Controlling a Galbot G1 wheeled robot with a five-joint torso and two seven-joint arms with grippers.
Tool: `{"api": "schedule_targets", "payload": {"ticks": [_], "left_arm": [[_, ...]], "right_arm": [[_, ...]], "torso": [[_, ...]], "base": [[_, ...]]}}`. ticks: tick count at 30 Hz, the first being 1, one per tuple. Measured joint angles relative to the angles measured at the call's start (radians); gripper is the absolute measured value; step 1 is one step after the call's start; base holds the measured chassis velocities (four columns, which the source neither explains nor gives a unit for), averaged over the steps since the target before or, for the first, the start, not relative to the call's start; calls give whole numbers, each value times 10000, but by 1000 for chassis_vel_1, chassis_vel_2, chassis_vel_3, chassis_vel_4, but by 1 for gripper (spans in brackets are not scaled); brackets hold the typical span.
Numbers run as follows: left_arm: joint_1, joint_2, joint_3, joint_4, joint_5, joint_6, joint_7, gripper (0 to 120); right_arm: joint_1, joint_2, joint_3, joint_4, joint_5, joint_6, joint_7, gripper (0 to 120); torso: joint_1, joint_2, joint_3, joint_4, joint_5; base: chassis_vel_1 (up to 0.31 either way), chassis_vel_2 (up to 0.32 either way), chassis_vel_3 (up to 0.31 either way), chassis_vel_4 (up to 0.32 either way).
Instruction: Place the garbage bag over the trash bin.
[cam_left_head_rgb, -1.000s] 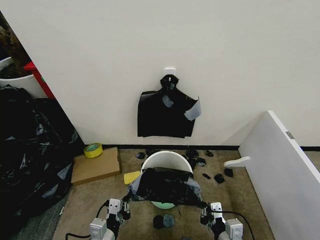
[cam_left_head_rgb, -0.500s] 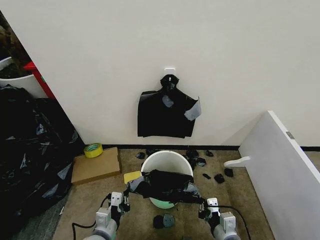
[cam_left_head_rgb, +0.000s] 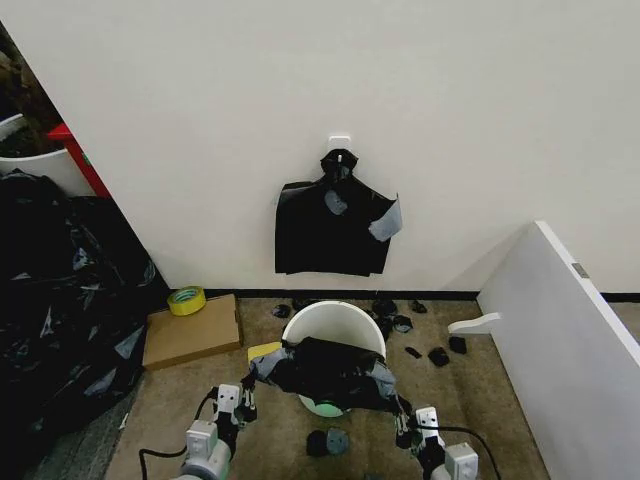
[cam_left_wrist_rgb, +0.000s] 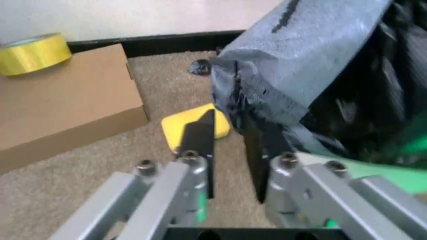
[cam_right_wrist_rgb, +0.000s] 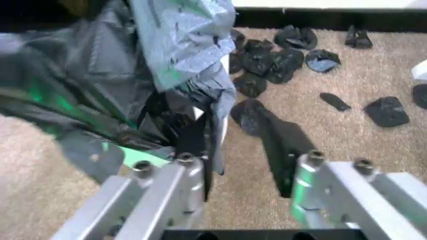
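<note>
The garbage bag (cam_left_head_rgb: 325, 368), crinkled glossy black plastic, lies draped over the near rim and front wall of the trash bin (cam_left_head_rgb: 335, 311), a round white bucket with a pale green base. My left gripper (cam_left_head_rgb: 243, 399) sits low on the bin's left. Its fingers (cam_left_wrist_rgb: 200, 142) are apart, and the bag's grey-shining corner (cam_left_wrist_rgb: 293, 65) hangs at their tips. My right gripper (cam_left_head_rgb: 403, 426) sits low on the bin's right with fingers (cam_right_wrist_rgb: 280, 150) slightly open. There the bag's edge (cam_right_wrist_rgb: 190, 55) hangs beside one finger, and carpet shows in the gap.
A flat black bundle (cam_left_head_rgb: 335, 228) hangs on the wall above the bin. A cardboard box (cam_left_head_rgb: 190, 332) with a yellow tape roll (cam_left_head_rgb: 186, 299) and a yellow pad (cam_left_head_rgb: 263, 353) lie left. Black scraps (cam_left_head_rgb: 436, 355) litter the carpet right, by a white panel (cam_left_head_rgb: 560, 330). Black sheeting (cam_left_head_rgb: 60, 300) is heaped far left.
The bag has hardly moved and is still spread over the bin's near rim. Both grippers have opened and moved slightly lower, and the bag's corners now sit above them.
</note>
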Motion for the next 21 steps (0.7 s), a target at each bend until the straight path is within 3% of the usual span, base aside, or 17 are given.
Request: {"api": "schedule_targets", "payload": {"ticks": [3, 5, 10, 14, 18, 21], "left_arm": [[314, 231, -63, -95, 113, -176, 126, 34], [380, 275, -74, -110, 113, -265, 172, 36], [870, 510, -223, 47, 67, -2073, 940, 60], [1098, 531, -277, 51, 154, -2721, 1230, 74], [1173, 533, -283, -36, 214, -2885, 1309, 84], [1183, 522, -282, -72, 443, -2965, 1352, 97]], "right_arm": [[-325, -52, 108, 26, -244, 706, -246, 39], [-395, -59, 140, 26, -289, 900, -316, 41], [-714, -77, 359, -173, -576, 2561, -864, 65], [-814, -71, 488, -339, -934, 3268, -1268, 78], [-851, -67, 656, -616, -1362, 3923, -1821, 89], [-738, -19, 1078, -1277, -2005, 5223, -3128, 98]], "torso": [[0, 0, 0, 1, 0], [0, 0, 0, 0, 0], [0, 0, 0, 0, 0], [-1, 0, 0, 1, 0], [-1, 0, -1, -1, 0], [-1, 0, 0, 1, 0]], "base": [[0, 0, 0, 0], [0, 0, 0, 0], [0, 0, 0, 0], [0, 0, 0, 0], [0, 0, 0, 0], [0, 0, 0, 0]]}}
